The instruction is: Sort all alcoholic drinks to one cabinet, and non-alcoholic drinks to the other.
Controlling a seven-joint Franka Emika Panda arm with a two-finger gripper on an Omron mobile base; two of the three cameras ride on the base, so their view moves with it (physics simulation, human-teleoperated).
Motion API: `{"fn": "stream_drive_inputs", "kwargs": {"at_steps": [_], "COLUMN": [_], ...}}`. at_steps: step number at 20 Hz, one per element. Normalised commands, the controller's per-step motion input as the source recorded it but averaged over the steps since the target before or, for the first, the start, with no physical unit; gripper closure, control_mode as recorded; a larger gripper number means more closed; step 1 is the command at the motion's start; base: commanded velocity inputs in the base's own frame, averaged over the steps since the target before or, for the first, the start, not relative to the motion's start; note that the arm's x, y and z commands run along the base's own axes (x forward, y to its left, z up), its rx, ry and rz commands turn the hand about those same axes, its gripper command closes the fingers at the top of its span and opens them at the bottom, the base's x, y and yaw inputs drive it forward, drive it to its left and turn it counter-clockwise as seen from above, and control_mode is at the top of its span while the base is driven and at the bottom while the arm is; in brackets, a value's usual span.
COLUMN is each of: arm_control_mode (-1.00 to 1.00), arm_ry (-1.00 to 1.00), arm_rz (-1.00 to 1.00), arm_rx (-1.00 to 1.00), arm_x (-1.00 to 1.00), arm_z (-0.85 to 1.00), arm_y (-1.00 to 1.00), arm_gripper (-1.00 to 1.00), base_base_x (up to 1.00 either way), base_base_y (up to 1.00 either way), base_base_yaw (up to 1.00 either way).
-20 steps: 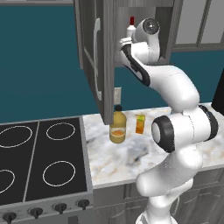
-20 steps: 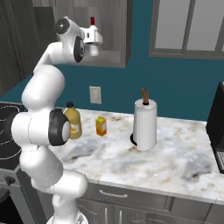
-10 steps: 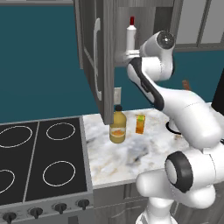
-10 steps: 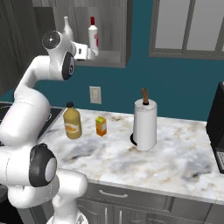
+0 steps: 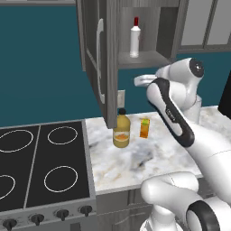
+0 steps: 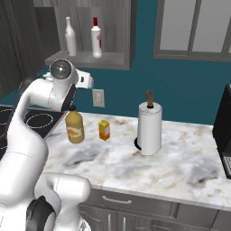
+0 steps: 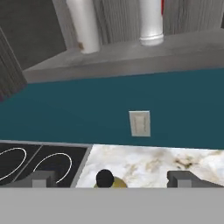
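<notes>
Marble counter (image 6: 135,167) fills the middle of the right base view; on it, left of centre, an amber bottle (image 6: 75,127) stands upright just beside a small orange carton (image 6: 104,130), with a paper towel roll (image 6: 149,128) further right. Above them the gripper (image 7: 112,178) hangs with its fingers spread and holds nothing; behind, at the upper left, the open cabinet (image 6: 90,58) has a white bottle (image 6: 71,37) and a red-capped bottle (image 6: 95,38) upright on its shelf.
</notes>
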Motion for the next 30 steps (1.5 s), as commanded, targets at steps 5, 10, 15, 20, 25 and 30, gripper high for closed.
{"fn": "stream_drive_inputs", "kwargs": {"at_steps": [5, 10, 15, 20, 25, 30], "arm_control_mode": [-1.00, -1.00, -1.00, -1.00, -1.00, -1.00], "arm_ry": [0.04, 0.09, 0.12, 0.00, -0.01, -0.05], "arm_rz": [0.45, 0.44, 0.33, 0.30, 0.29, 0.15], "arm_rx": [0.10, 0.01, 0.00, 0.00, 0.00, 0.00], "arm_x": [-0.02, 0.23, 0.44, 0.46, 0.31, 0.20], "arm_z": [-0.59, -0.45, -0.35, -0.50, -0.43, -0.29], "arm_y": [-0.04, -0.01, 0.00, 0.00, 0.00, 0.00], "arm_gripper": [-1.00, -1.00, -1.00, -1.00, -1.00, -1.00], "base_base_x": [0.00, 0.00, 0.00, 0.00, 0.00, 0.00], "base_base_y": [0.00, 0.00, 0.00, 0.00, 0.00, 0.00], "base_base_yaw": [0.00, 0.00, 0.00, 0.00, 0.00, 0.00]}}
